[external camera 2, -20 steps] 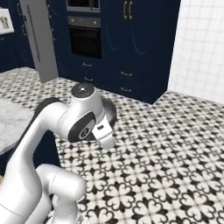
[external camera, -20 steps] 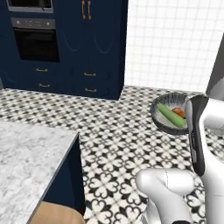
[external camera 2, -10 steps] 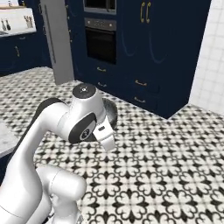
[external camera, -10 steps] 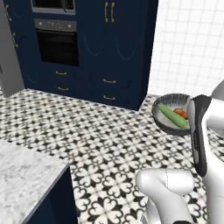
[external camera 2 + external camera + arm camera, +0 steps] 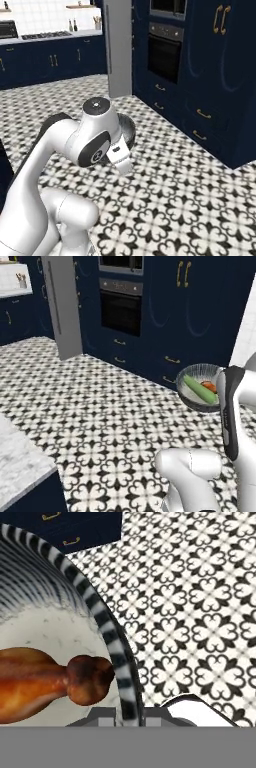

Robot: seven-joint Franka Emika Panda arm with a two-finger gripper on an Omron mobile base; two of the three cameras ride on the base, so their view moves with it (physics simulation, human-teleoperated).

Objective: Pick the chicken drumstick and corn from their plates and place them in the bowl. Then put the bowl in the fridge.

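My gripper (image 5: pixel 127 716) is shut on the rim of the dark grey bowl (image 5: pixel 107 627), which I hold in the air above the patterned floor. The reddish-brown chicken drumstick (image 5: pixel 45 682) lies inside it. In the left base view the bowl (image 5: pixel 186 398) hangs just left of my forearm, with the green corn (image 5: pixel 200 390) lying across it and the chicken drumstick (image 5: pixel 210 387) behind the corn. The grey fridge (image 5: pixel 62 311) with its long bar handle stands at the far left; it also rises at the back in the right base view (image 5: pixel 119 50). The plates are out of view.
Navy cabinets with a built-in oven (image 5: pixel 120 306) line the wall to the right of the fridge. A marble counter corner (image 5: pixel 20 466) juts in at the lower left. A far counter with a stove (image 5: pixel 45 35) runs along the back left. Tiled floor lies between.
The whole picture has swung: the base has moved, bringing the fridge into view and the oven closer. The bowl stays in my shut gripper with both foods inside.
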